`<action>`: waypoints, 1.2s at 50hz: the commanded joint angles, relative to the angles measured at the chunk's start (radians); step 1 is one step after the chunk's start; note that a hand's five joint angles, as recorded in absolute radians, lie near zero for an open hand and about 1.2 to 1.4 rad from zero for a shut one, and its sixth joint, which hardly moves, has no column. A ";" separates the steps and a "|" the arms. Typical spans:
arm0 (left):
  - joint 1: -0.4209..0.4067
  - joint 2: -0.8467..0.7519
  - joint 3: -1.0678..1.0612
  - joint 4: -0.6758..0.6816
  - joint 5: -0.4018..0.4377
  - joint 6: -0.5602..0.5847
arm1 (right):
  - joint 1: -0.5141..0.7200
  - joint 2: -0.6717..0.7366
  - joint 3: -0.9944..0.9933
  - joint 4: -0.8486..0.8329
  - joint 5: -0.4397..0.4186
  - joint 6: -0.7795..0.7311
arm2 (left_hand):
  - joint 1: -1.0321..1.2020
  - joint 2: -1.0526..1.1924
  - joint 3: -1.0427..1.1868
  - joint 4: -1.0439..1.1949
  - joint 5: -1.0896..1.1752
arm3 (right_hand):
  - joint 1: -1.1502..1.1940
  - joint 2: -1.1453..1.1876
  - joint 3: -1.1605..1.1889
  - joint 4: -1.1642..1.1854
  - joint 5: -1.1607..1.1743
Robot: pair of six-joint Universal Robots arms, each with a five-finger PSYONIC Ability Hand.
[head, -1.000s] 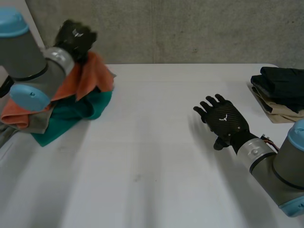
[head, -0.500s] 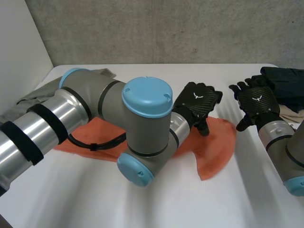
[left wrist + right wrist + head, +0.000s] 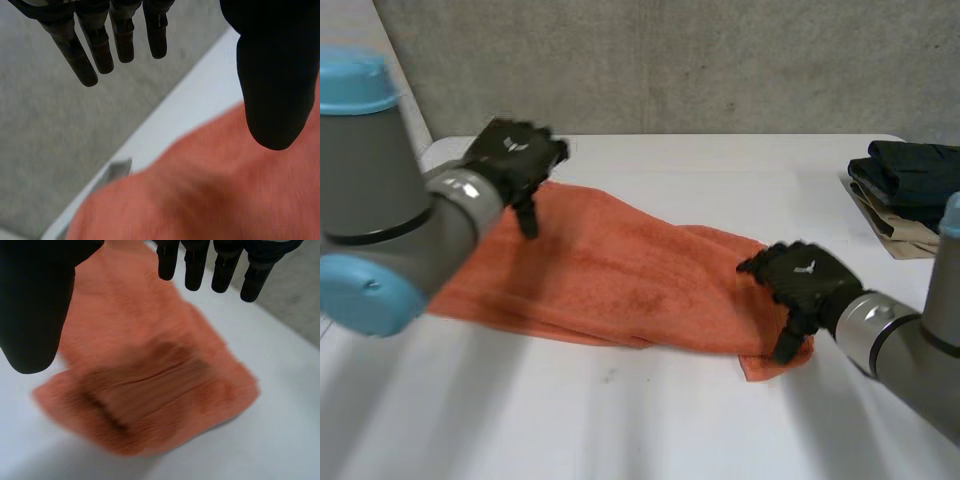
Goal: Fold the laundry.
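While the orange towel [image 3: 620, 270] lies spread, left hand [image 3: 515, 160] and right hand [image 3: 805, 280] hover over it — fingers straight

A white surface [image 3: 720, 170] is stretching wide under soft, even light. A rough grey concrete wall [image 3: 670, 60] is rising behind its far edge. A pale, smooth panel [image 3: 350, 25] is standing beside that wall, out past the left hand [image 3: 510, 160]. In the left wrist view, the wall [image 3: 50, 125] is showing beyond the fingers [image 3: 122, 47], and the surface's white edge [image 3: 200, 100] is meeting it there.
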 commanded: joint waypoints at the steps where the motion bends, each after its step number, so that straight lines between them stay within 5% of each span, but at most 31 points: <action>1: 0.163 0.076 -0.219 0.000 0.131 0.047 | 0.051 0.100 0.010 -0.100 0.064 0.004 | 0.070 0.076 0.071 0.078 0.089 | 0.172 0.178 0.178 0.177 0.169; 8: 0.310 0.077 -0.317 0.005 0.266 0.081 | 0.071 0.191 0.005 -0.232 0.127 0.001 | 0.062 0.068 0.063 0.069 0.081 | 0.410 0.416 0.415 0.414 0.406; 11: 0.371 0.071 -0.348 0.020 0.339 0.107 | 0.074 0.215 0.004 -0.310 0.150 0.005 | 0.059 0.065 0.060 0.066 0.078 | 1.157 1.163 1.162 1.161 1.153; 23: 0.496 -0.007 -0.342 0.123 0.389 0.172 | 0.071 -0.011 0.063 -0.432 0.153 0.027 | 0.053 0.059 0.054 0.060 0.072 | 1.160 1.165 1.165 1.164 1.156; 37: 0.513 -0.143 -0.267 0.168 0.378 0.287 | 0.048 -0.335 0.037 -0.284 -0.020 0.134 | 0.246 0.253 0.248 0.254 0.266 | 1.160 1.165 1.165 1.164 1.156; 52: 0.523 -0.012 -0.362 0.117 0.378 0.241 | 0.013 -0.240 -0.012 -0.283 -0.002 0.137 | 0.285 0.291 0.286 0.292 0.304 | 1.160 1.165 1.165 1.164 1.156; 60: 0.526 -0.013 -0.423 0.137 0.372 0.306 | 0.019 -0.203 -0.018 -0.287 0.020 0.102 | 0.293 0.300 0.295 0.301 0.313 | 1.160 1.165 1.165 1.164 1.156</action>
